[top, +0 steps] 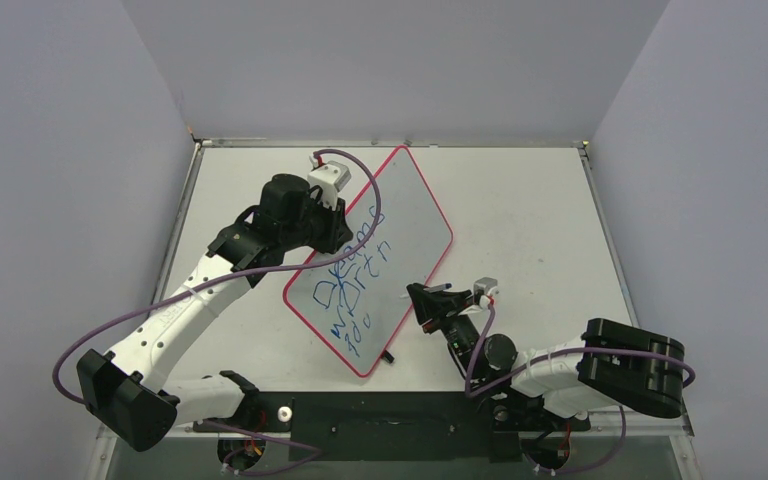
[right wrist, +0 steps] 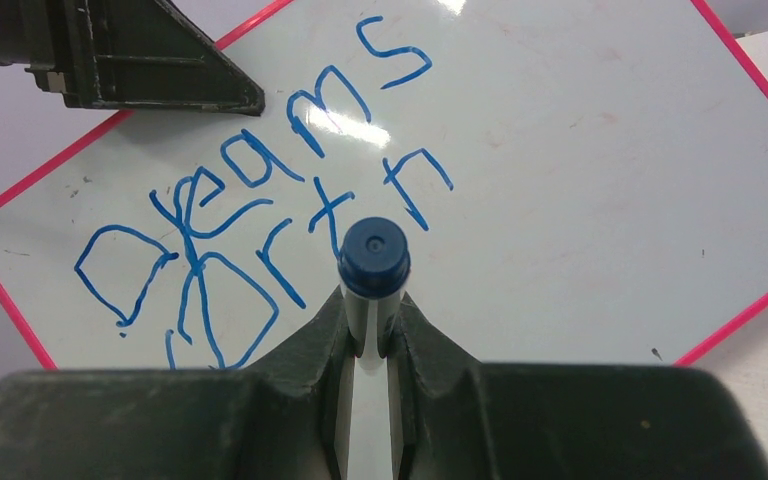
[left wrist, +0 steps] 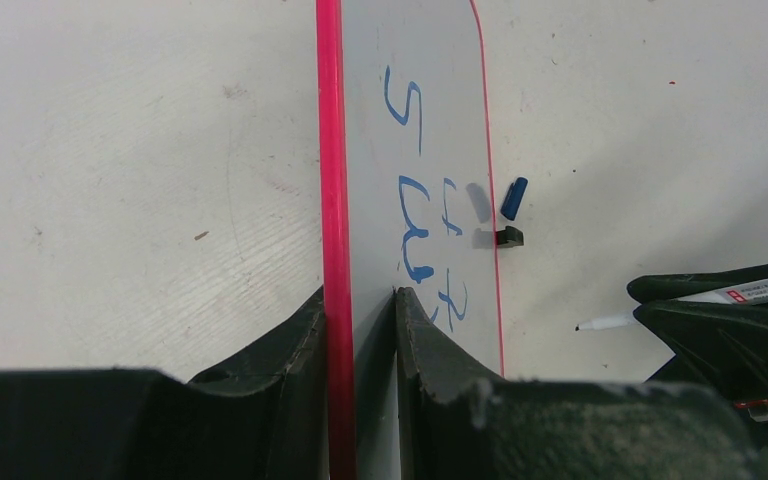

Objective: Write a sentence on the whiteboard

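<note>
1. The whiteboard point(top: 405, 225) sits diagonally in the middle of the table point(top: 530, 215), one rounded corner towards the back wall and the opposite one towards the arm bases. A thin red-pink rim runs all round it.
2. The sentence point(top: 348, 292) is blue marker scrawl in three uneven lines on the near half of the board. The top line reads "Dreams" and the second looks like "worth". The third is short and I cannot read it.
3. The left gripper point(left wrist: 358, 305) is clamped on the board's left long edge, with one black finger on each side of the pink rim. That edge is lifted off the table.
4. The right gripper point(right wrist: 373, 312) is closed around a marker point(right wrist: 374, 258). The marker's white barrel sits between the two fingers, and its blue end sticks out past them.
5. In the left wrist view the marker's thin tip points at the board from just beside the right rim. It is over bare table and does not touch the board.
6. A small blue cap point(left wrist: 513, 198) lies on the table just outside that same rim.
7. A black clip point(left wrist: 509, 237) sits on the rim close beside the cap.
</note>
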`<state>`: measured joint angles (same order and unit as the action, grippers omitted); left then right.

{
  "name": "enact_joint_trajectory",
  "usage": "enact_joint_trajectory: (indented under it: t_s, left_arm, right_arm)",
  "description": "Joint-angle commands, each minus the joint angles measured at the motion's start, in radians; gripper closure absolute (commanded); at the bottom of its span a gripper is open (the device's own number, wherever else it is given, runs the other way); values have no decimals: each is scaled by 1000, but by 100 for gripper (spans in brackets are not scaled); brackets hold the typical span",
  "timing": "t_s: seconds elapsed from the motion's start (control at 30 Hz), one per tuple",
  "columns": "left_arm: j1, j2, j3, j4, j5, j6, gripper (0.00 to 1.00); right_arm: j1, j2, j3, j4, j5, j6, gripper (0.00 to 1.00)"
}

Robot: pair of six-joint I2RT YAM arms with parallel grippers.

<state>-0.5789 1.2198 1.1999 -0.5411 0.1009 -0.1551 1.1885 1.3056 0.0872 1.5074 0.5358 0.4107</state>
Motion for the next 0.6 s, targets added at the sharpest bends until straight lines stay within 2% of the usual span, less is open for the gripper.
enact_joint_trajectory:
  t_s: [0.0, 0.57]
  left_arm:
    - [24, -22, 4, 102, -135, 98, 100]
    - [24, -18, 1, 113, -103, 100, 100]
  right_arm:
    - [-8, 4, 2, 110, -4, 37, 100]
    - [-74, 13, 1, 90, -143, 41, 100]
